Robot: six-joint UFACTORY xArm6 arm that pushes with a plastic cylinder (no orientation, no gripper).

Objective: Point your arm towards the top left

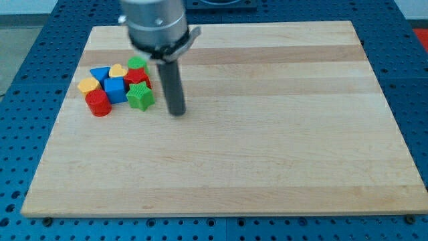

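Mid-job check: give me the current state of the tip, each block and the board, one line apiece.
My tip: on the board, just right of the cluster, touching nothing.
Green star block: nearest the tip.
Red cylinder block: upright, cluster's bottom left.
Blue cube block: mid-cluster.
Blue triangle block, yellow heart block, orange block, green block, red block: packed together.
Wooden board: level.

The grey metal arm head hangs at the view's top, near eleven o'clock from centre. From it a straight dark rod drops toward six o'clock, upright. My tip point(177, 112) rests on the board.
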